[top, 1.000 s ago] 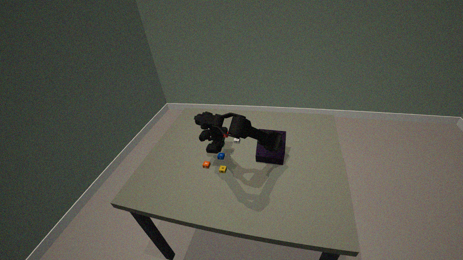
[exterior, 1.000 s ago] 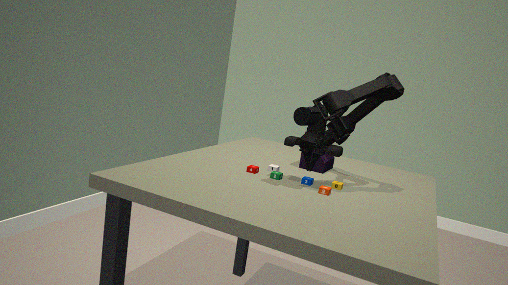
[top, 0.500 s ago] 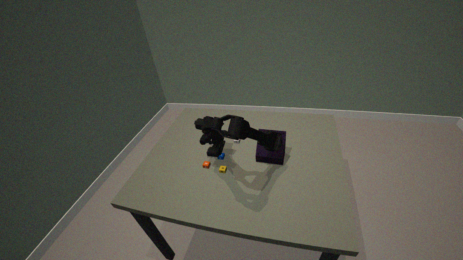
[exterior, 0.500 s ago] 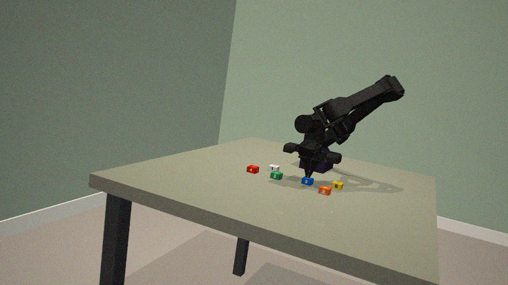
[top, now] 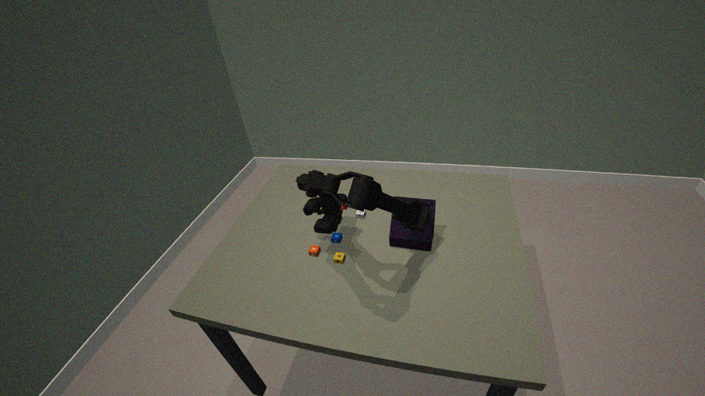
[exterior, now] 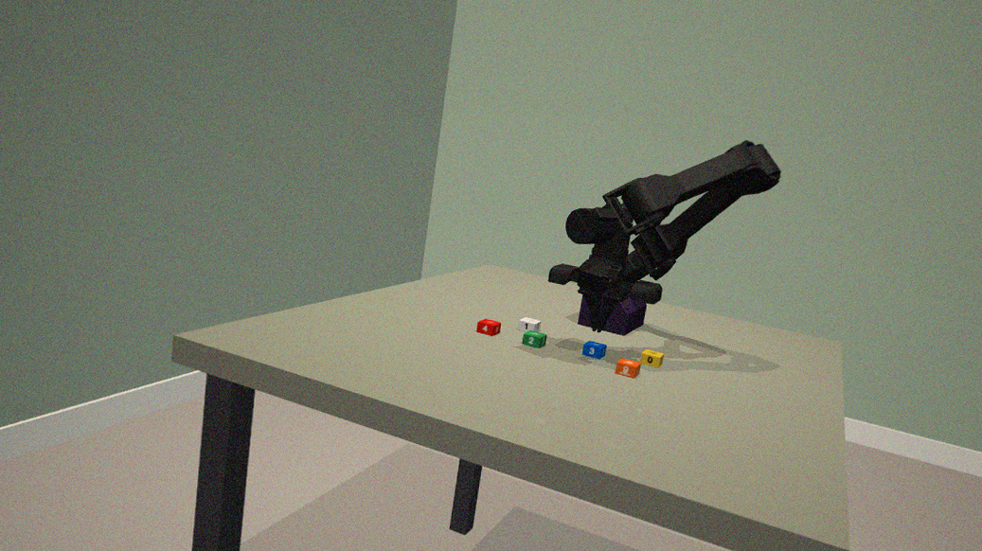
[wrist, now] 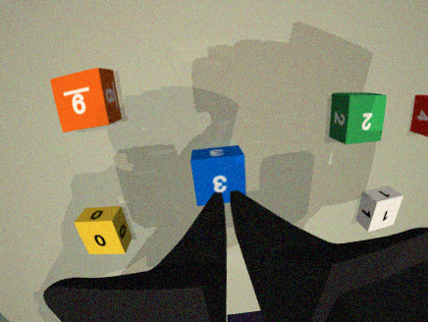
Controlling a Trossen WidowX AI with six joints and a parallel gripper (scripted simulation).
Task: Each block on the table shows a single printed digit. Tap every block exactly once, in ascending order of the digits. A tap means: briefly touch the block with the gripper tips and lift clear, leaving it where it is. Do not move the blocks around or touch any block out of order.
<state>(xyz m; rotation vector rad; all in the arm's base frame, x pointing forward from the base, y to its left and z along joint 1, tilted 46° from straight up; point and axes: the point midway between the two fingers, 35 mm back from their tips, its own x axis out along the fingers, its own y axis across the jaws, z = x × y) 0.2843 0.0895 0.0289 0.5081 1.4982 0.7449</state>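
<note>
My gripper (exterior: 596,329) (wrist: 226,199) is shut and empty, pointing down with its tips a little above the blue block 3 (top: 336,238) (exterior: 594,349) (wrist: 218,178). The orange block (top: 314,250) (exterior: 627,369) (wrist: 80,102) bears an underlined digit that reads as 6. The yellow block 0 (top: 339,257) (exterior: 652,358) (wrist: 101,233) is near it. The green block 2 (exterior: 534,339) (wrist: 360,119) is hidden behind the gripper in the top view. The white block 1 (top: 360,213) (exterior: 529,324) (wrist: 380,210) and the red block 4 (top: 343,206) (exterior: 488,327) (wrist: 421,117) lie on the other side of the blue block.
The dark purple base (top: 411,239) (exterior: 628,318) of the arm stands behind the blocks as seen from the exterior view. All blocks rest on the table (top: 445,317) (exterior: 395,375). The arm's shadow falls across several of them.
</note>
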